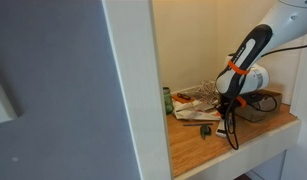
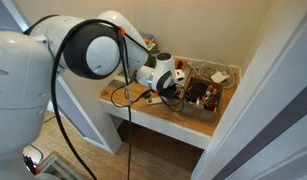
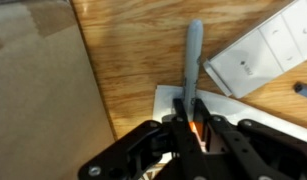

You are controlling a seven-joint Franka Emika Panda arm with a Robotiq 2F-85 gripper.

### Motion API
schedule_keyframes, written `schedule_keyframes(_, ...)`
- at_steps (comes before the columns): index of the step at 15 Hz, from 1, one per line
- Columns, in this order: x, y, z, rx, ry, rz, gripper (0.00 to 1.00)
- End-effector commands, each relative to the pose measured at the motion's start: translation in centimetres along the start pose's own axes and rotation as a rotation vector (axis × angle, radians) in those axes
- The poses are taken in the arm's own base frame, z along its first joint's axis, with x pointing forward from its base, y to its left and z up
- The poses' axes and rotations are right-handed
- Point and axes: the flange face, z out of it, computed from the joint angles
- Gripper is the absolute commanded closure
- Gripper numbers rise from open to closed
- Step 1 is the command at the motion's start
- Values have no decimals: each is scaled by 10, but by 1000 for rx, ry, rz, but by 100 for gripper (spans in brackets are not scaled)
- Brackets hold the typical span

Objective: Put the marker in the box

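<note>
No brand or label is legible to us: the white panel [image 3: 255,55] at the far right of the wrist view carries small marks, too blurred to read. The gripper [image 3: 190,113] is nearly shut, its fingers [image 3: 179,108] pinched on the lower end of the marker [image 3: 194,62]. The marker is slim and grey-blue, and its free end points to the near side. It sits over the wooden top [image 3: 143,45] and the edge of a white sheet [image 3: 228,108], clear of the white panel. We can't tell whether its tip touches the wood. The box [image 3: 38,100] is the tan-brown cardboard filling the left of the wrist view. Its edge runs diagonally, near the marker but not under it, so the marker is outside the box. In both exterior views the arm [image 2: 93,45] reaches down to a wooden shelf in a niche. The gripper hangs beside a pile of clutter [image 1: 198,98], with a small dark item [image 1: 206,130] lying alone near the front edge.
</note>
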Motion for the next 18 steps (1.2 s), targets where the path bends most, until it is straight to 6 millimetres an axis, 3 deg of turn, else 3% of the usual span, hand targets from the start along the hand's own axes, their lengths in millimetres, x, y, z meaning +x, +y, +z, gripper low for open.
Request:
schedule_keyframes(1,9,9,-20,13,-4,6,96)
schedule_keyframes(9,32,56,-132,129,-32,-10,96)
schedule_keyframes(12,40,83,-166,151,-45,7,96)
schedule_keyframes(15,49,113,-179,113,-35,49,96)
schedule_keyframes(18,53,142,-173,75,-27,95,96)
